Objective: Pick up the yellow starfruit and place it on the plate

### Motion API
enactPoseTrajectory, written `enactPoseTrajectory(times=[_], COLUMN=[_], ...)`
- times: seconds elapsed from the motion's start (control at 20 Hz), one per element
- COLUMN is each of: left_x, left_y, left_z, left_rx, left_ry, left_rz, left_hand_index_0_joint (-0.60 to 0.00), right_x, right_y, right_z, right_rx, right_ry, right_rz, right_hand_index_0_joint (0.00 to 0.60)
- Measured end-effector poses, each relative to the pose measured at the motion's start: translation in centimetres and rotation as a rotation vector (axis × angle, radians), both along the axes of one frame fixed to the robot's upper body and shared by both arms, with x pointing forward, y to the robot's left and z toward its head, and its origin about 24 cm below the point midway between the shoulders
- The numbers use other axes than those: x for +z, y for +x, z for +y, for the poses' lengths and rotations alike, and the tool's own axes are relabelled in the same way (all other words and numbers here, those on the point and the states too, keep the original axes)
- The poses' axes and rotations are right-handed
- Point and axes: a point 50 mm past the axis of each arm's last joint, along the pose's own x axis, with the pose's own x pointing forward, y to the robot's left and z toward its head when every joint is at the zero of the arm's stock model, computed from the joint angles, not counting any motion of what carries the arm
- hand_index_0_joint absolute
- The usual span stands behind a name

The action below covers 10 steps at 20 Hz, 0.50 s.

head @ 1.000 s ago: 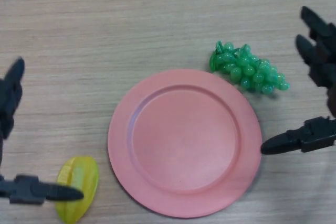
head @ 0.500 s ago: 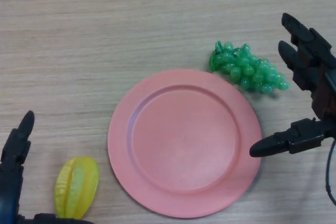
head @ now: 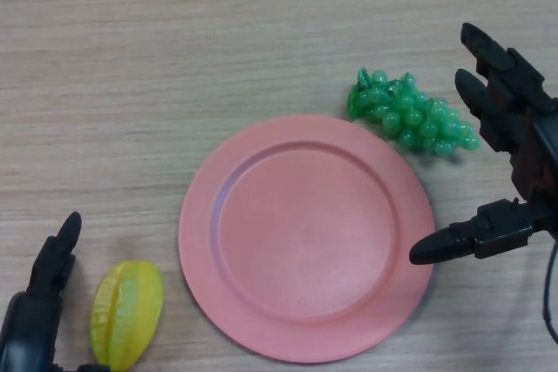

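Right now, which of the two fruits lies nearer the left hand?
The yellow starfruit, lying on the table just beside the left hand at the plate's left. The green grapes sit beyond the plate, by the right hand.

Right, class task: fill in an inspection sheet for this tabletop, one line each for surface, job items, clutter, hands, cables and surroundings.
Surface: light wood-grain table.
Job items: yellow starfruit lies on the table left of the pink plate, apart from it; nothing lies on the plate.
Clutter: bunch of green grapes beside the plate's upper right rim.
Hands: left hand at the lower left, beside the starfruit, not touching it, fingers straight; right hand at the right edge, open, thumb reaching toward the plate's rim.
Cables: left out.
Surroundings: nothing seen beyond the table.
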Motion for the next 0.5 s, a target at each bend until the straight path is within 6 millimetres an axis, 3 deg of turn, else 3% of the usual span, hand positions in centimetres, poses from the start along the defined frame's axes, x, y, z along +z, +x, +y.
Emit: enactPoseTrajectory(times=[0.3, 0.45, 0.5], left_x=[-0.42, -0.17, -0.07], left_y=[-0.13, -0.22, -0.20], left_z=[-0.06, -0.23, -0.34], left_rx=[-0.014, -0.008, -0.011], left_ry=[-0.036, -0.174, -0.225], left_rz=[-0.021, -0.022, -0.024], left_hand_index_0_joint=[0.000, 0.000, -0.150], right_x=[-0.11, -0.12, -0.12], right_y=[-0.06, -0.06, -0.07], right_z=[-0.05, -0.03, -0.01], right_rx=[0.001, 0.004, 0.009], right_ry=[-0.001, -0.002, -0.003], right_rz=[0.005, 0.006, 0.007], right_hand_index_0_joint=[0.000, 0.000, 0.000])
